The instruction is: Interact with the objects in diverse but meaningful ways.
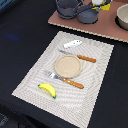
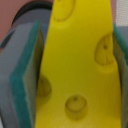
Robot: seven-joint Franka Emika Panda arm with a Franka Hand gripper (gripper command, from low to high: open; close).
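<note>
In the wrist view the end effector [image 2: 75, 65] is clamped on the yellow cheese wedge [image 2: 80, 60] — a teal-padded finger [image 2: 22, 85] presses against each flat side, and the wedge with its round dimples fills the gap between them. In the exterior view a scrap of yellow shows at the top edge, above the pots, though it is too small to say for sure that it is the wedge.

On the dark counter [image 1: 20, 30] lies a pale woven placemat [image 1: 95, 85]. At its middle sits the round tan plate [image 1: 67, 65], with an orange-handled knife [image 1: 80, 57] just beside it on the far side and an orange-handled fork [image 1: 65, 79] on the near side. The white-and-blue tool [image 1: 72, 44] rests near the mat's far edge — the yellow banana [image 1: 48, 90] near its front corner. Beyond the mat, a pinkish board [image 1: 107, 30] carries two grey-blue pots [image 1: 75, 10].
</note>
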